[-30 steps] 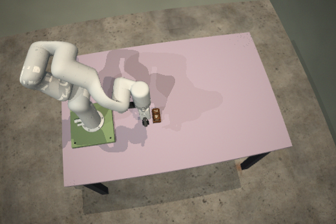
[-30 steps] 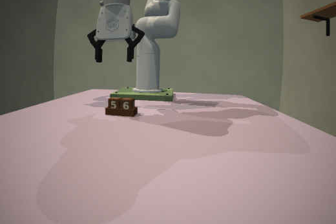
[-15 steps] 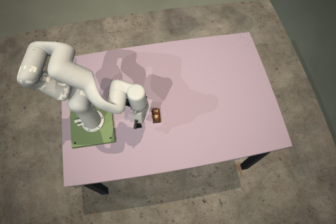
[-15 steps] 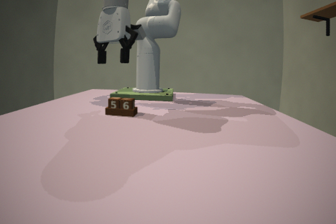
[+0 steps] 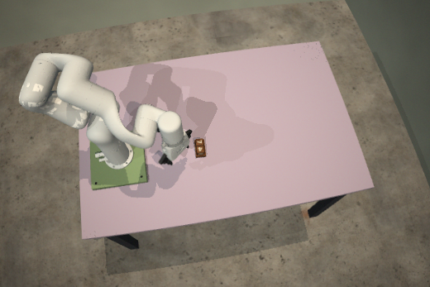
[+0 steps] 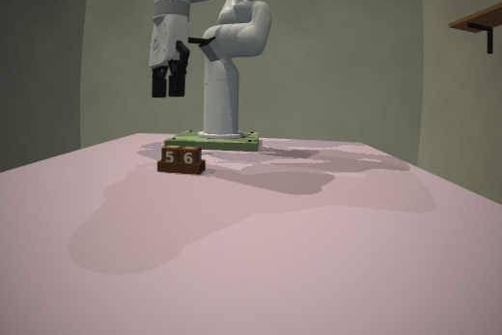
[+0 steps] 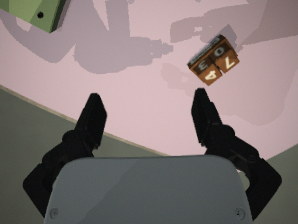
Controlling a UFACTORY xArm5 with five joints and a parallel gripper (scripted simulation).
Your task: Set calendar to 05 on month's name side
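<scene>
A small brown tray (image 6: pixel 181 168) stands flat on the pink table (image 5: pixel 269 130) (image 6: pixel 290 258) and holds two brown cubes side by side. In the exterior view, the left cube (image 6: pixel 169 156) shows an upright 5 and the right cube (image 6: pixel 189 156) an upright 6. No month name can be made out. The cubes also show in the top view (image 5: pixel 200 147) and in the wrist view (image 7: pixel 214 63). My gripper (image 5: pixel 177 147) (image 6: pixel 168 90) (image 7: pixel 147 101) is open and empty. It hangs high above the table, between the tray and the arm's base, a little to the side of the tray.
The arm stands on a green base plate (image 5: pixel 117 175) (image 6: pixel 212 143) just behind the tray. A wooden wall shelf (image 6: pixel 478 18) is far off at the right. The table's edges are far from the tray.
</scene>
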